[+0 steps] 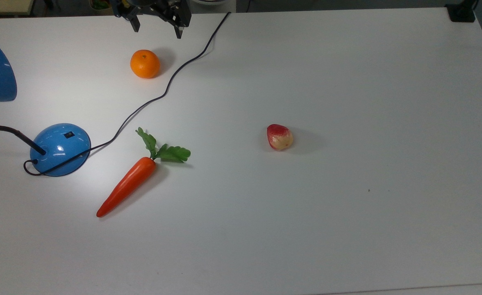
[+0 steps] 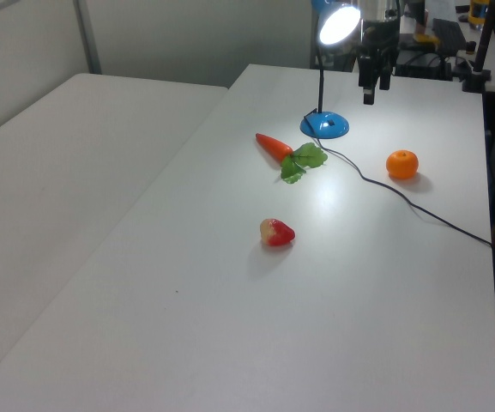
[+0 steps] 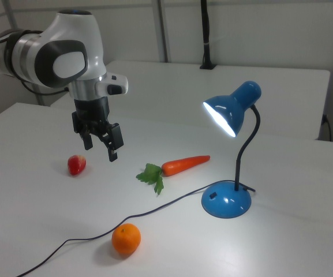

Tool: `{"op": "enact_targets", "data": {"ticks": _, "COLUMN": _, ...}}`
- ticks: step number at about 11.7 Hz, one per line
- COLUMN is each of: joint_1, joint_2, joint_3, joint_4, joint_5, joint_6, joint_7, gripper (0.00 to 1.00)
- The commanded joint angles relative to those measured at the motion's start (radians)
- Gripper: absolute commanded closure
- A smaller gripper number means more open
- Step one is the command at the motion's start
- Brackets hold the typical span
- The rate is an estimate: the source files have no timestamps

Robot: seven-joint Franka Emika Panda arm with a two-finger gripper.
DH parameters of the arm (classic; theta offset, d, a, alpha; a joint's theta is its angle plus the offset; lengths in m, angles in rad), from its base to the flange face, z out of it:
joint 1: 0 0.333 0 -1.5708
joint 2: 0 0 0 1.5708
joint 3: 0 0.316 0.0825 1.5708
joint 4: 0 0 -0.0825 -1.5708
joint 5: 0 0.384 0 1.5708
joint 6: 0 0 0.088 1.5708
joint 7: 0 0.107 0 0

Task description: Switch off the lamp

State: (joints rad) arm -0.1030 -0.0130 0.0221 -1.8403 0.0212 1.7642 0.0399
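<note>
I'm looking at the glossy blue desk lamp on the right side of the right view, and it is lit: the rounded blue shade glows white inside and faces the right view's left. Its thin black neck curves down into the round domed blue base, which sits flat on the white table. In the top view the base is at the left edge of the frame, with the small black rocker switch on its dome. The black cord leaves the base and snakes to the upper edge of the top view.

My black two-finger gripper hangs in the air in the left part of the right view, fingers pointing down, spread apart, nothing between them. In the top view it is at the top edge, near the orange, well apart from the lamp's base.

I count one lamp. One round orange fruit lies near the cord. One plastic orange carrot with green leaves lies just beside the base in the top view, not touching it. One red-and-yellow strawberry-shaped toy sits alone near the middle of the top view.
</note>
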Motion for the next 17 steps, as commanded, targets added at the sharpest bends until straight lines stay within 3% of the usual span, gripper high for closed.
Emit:
{"op": "enact_targets", "data": {"ticks": 1, "joint_1": -0.009, "joint_2": -0.012, "joint_3": 0.007, "joint_4": 0.003, "joint_5": -0.01, "joint_6": -0.025, "joint_7": -0.025, "gripper": 0.0}}
{"op": "enact_targets", "data": {"ticks": 8, "joint_1": -0.036, "joint_2": -0.005, "joint_3": -0.004, "joint_4": 0.001, "joint_5": -0.01, "joint_6": -0.009, "joint_7": -0.012, "gripper": 0.01}}
{"op": "enact_targets", "data": {"ticks": 9, "joint_1": -0.046, "joint_2": -0.005, "joint_3": -0.01, "joint_4": 0.003, "joint_5": -0.007, "joint_6": -0.008, "joint_7": -0.011, "gripper": 0.08}}
{"op": "enact_targets", "data": {"ticks": 11, "joint_1": -0.056, "joint_2": -0.004, "joint_3": -0.04, "joint_4": 0.001, "joint_5": 0.003, "joint_6": 0.029, "joint_7": -0.009, "gripper": 0.47}}
{"op": "enact_targets", "data": {"ticks": 14, "joint_1": -0.105, "joint_2": 0.021, "joint_3": -0.053, "joint_4": -0.001, "joint_5": 0.043, "joint_6": 0.122, "joint_7": 0.012, "gripper": 0.88}}
{"op": "enact_targets", "data": {"ticks": 16, "joint_1": -0.144, "joint_2": 0.048, "joint_3": -0.053, "joint_4": -0.004, "joint_5": 0.06, "joint_6": 0.197, "joint_7": 0.105, "gripper": 1.0}}
{"op": "enact_targets", "data": {"ticks": 17, "joint_1": -0.159, "joint_2": 0.057, "joint_3": -0.051, "joint_4": -0.005, "joint_5": 0.06, "joint_6": 0.224, "joint_7": 0.127, "gripper": 1.0}}
